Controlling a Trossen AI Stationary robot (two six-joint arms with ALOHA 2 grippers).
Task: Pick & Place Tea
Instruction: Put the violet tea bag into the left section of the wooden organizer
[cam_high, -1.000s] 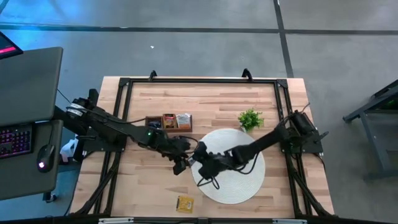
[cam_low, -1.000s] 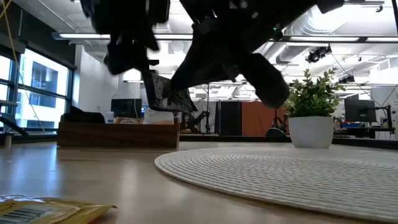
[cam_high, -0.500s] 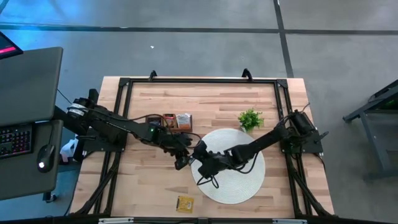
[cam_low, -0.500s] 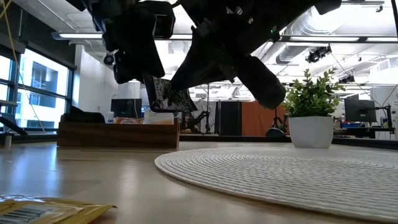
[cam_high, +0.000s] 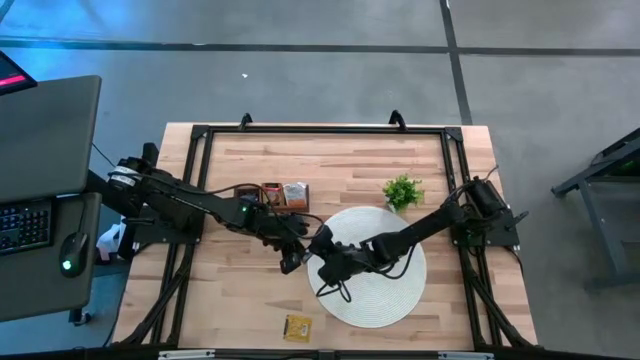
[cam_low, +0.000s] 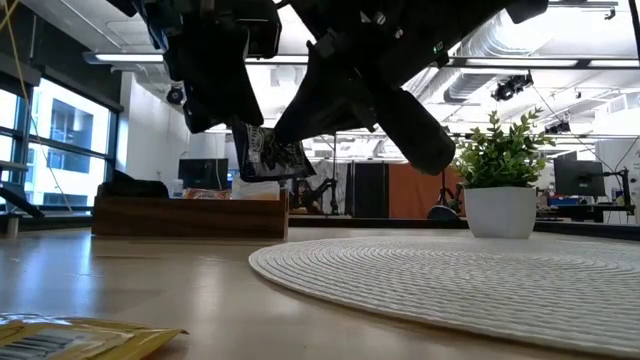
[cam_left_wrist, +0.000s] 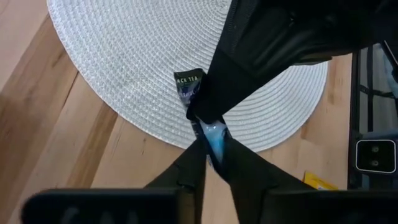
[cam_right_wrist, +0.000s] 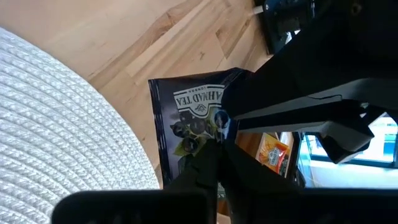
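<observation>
Tea packet (cam_right_wrist: 186, 118), a black one, hangs in the air over the near-left edge of the mat (cam_high: 395, 295), pinched by the right gripper alone, the left gripper's fingers still closing around it; if either pulls away while both clamp, I judge it could tear or slip and drop onto the table (cam_high: 230, 300). Left gripper (cam_high: 293, 258) reaches in from the tray (cam_high: 272, 195) side, right gripper (cam_high: 322, 250) low across the mat, tips meeting.

A black square tea packet (cam_right_wrist: 189, 121) with white lettering, a ribbed round white mat (cam_high: 395, 290), a yellow flat packet (cam_high: 297, 327).
</observation>
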